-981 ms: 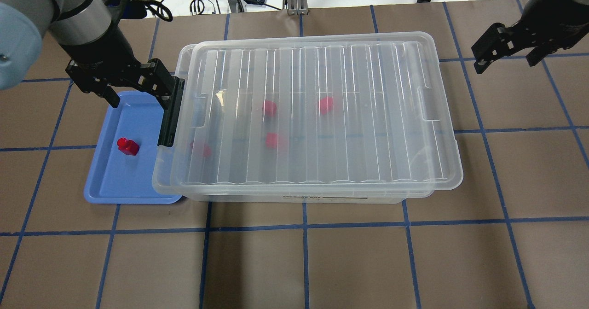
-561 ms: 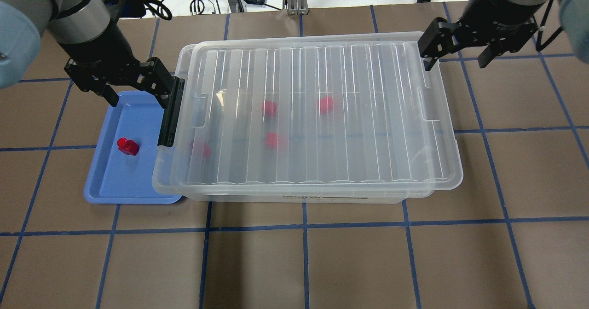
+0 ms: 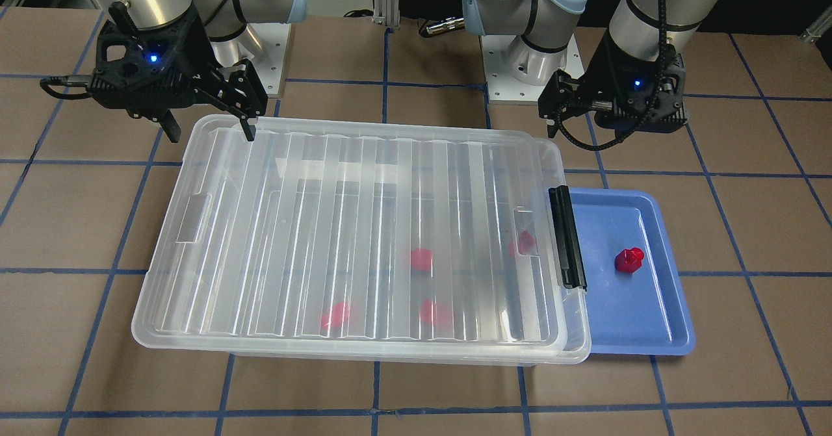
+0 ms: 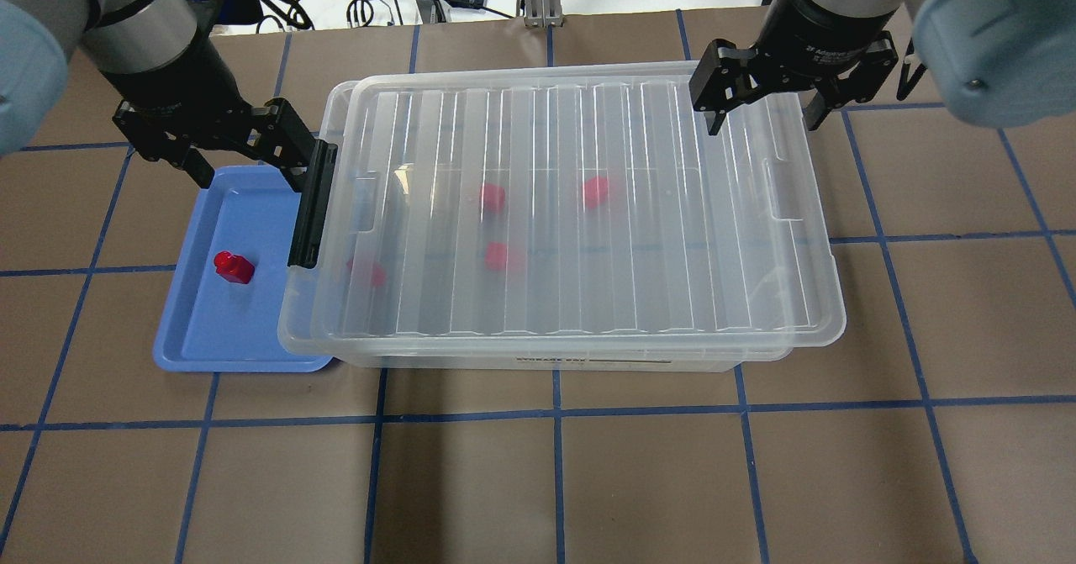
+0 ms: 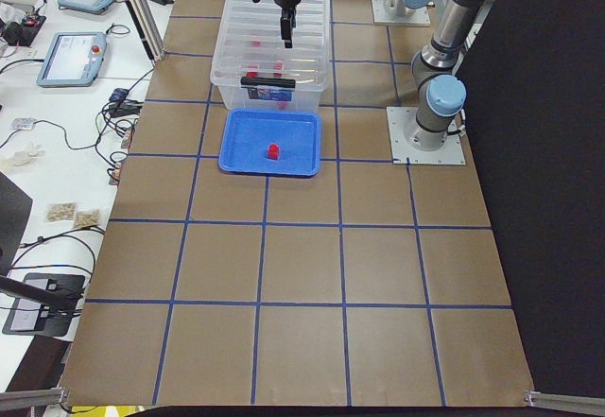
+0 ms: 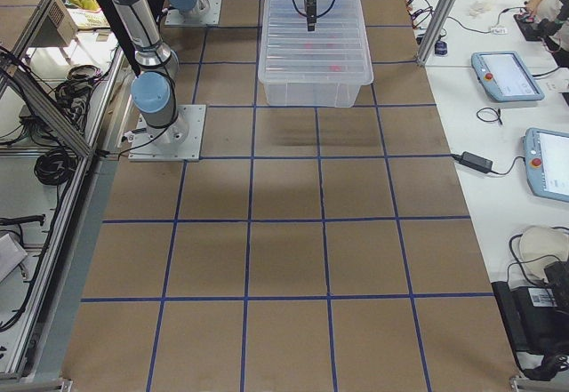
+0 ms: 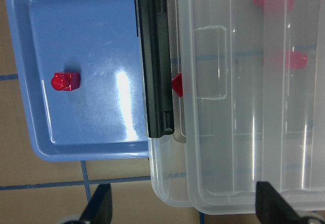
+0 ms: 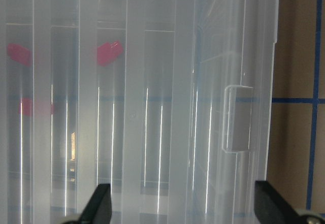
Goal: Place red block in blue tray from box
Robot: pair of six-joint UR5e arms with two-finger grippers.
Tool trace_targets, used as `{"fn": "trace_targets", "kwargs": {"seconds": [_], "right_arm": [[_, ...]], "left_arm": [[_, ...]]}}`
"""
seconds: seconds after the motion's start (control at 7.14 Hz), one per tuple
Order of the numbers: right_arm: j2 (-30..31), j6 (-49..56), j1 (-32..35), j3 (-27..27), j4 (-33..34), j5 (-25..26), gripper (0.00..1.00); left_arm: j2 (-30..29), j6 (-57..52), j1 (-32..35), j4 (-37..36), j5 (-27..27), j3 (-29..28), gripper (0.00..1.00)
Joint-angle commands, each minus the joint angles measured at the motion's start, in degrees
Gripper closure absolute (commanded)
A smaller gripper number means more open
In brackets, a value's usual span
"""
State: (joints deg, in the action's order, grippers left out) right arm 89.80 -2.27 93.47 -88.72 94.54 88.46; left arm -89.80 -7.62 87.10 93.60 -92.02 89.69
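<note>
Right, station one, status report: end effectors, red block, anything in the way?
Left end effector open, empty, near blue tray. Right end effector open, empty, over box lid. Red block resting in tray. Lid on, other red pieces inside.

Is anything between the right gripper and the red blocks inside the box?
Yes. The clear ribbed lid lies on the box, covering most of the red blocks inside. The right gripper is open above the lid's far corner, so it likely can't reach them until the lid comes off.

Table (image 4: 588, 480) carries the box (image 4: 714, 253) and blue tray (image 4: 210, 320), seemingly touching.
</note>
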Motion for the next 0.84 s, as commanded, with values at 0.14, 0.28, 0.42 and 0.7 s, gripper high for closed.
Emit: {"fn": "trace_targets", "kwargs": {"seconds": [0.14,0.28,0.42,0.7], "right_arm": [[-0.15,-0.1,0.14,0.04,-0.05,1.01,0.0],[-0.24,-0.1,0.05,0.04,0.03,1.02,0.0],[-0.24,-0.1,0.05,0.04,-0.05,1.1,0.0],[-0.32,-0.1,0.05,0.04,0.03,1.1,0.0]], "left_arm": [[0.15,-0.02,0.0,0.0,-0.09,0.05,0.0],[0.15,-0.02,0.0,0.0,-0.09,0.05,0.0],[0.15,-0.02,0.0,0.0,-0.09,0.14,0.0],[0.15,0.07,0.0,0.0,-0.09,0.31,0.0]]}}
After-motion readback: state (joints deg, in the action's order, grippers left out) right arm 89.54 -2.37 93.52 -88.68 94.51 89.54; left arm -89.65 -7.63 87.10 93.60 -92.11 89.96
